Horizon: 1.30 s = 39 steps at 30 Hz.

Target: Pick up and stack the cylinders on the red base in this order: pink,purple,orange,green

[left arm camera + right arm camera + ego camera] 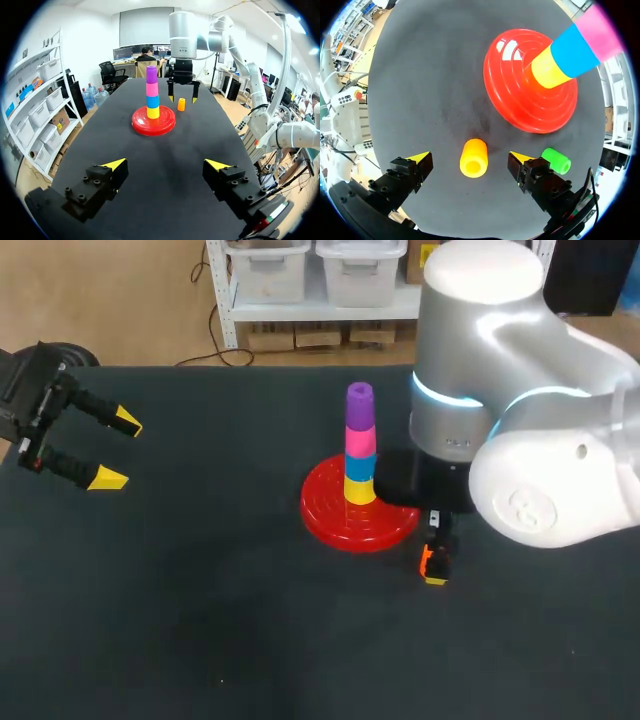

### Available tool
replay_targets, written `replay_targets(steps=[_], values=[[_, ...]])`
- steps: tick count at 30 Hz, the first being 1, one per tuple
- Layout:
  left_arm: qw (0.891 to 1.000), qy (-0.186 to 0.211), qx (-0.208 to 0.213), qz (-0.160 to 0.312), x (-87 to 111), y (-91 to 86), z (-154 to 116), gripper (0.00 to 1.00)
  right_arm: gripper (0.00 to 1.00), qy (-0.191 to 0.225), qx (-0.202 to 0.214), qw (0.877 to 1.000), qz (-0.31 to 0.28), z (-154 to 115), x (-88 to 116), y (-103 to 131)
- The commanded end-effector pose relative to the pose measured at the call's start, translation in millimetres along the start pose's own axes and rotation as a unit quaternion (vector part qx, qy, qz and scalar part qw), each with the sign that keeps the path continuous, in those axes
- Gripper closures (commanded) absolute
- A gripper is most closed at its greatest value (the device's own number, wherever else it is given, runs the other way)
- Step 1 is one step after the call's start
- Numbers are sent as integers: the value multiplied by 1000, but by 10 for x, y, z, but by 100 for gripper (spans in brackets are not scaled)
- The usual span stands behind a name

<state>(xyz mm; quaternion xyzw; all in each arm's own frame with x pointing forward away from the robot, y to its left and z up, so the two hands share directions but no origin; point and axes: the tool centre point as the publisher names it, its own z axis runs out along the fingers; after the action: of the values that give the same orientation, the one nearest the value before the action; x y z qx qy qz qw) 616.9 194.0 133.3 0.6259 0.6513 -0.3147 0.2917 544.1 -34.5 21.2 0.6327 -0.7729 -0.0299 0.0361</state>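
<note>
The red base [330,515] holds a stack of yellow, blue, pink [360,442] and purple [360,406] cylinders. An orange cylinder [473,158] stands upright on the black table, between the fingers of my right gripper [470,157], which stands open around it without touching it. A green cylinder [556,160] lies just outside one right finger, close to the base [520,100]. In the head view my right arm hides the green one and most of the orange one [428,561]. My left gripper [112,450] hangs open and empty at the far left, well away from the stack [151,95].
My bulky right arm [520,420] looms over the table to the right of the base. Bare black tabletop [200,620] stretches between the left gripper and the base and across the front.
</note>
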Motion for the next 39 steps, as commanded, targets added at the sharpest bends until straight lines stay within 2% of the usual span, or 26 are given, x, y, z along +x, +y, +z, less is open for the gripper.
replay_targets(steps=[1, 14, 15, 16, 17, 18, 39], values=[[1000, -2, -1, 2, 12, -8, -1, 0, 0, 0, 4, 1000, 0, 26, -17, 8], [1000, -2, -1, 2, 12, -8, -1, 0, 0, 3, 3, 1000, 0, 63, -43, -6], [1000, -2, -1, 2, 12, -8, -1, 0, 3, 4, 3, 1000, 0, 66, -43, -8], [1000, -2, -1, 2, 12, -8, -1, 0, 56, 5, 6, 1000, 1, 69, -43, -7], [1000, -2, -1, 2, 12, -8, -1, 0, 86, 5, 3, 1000, 1, 77, -39, -9], [1000, -2, -1, 2, 12, -8, -1, 0, 100, 5, 3, 1000, 1, 84, -36, -10], [1000, -2, -1, 2, 12, -8, -1, 0, 100, 11, -10, 1000, -1, 43, -41, -21]])
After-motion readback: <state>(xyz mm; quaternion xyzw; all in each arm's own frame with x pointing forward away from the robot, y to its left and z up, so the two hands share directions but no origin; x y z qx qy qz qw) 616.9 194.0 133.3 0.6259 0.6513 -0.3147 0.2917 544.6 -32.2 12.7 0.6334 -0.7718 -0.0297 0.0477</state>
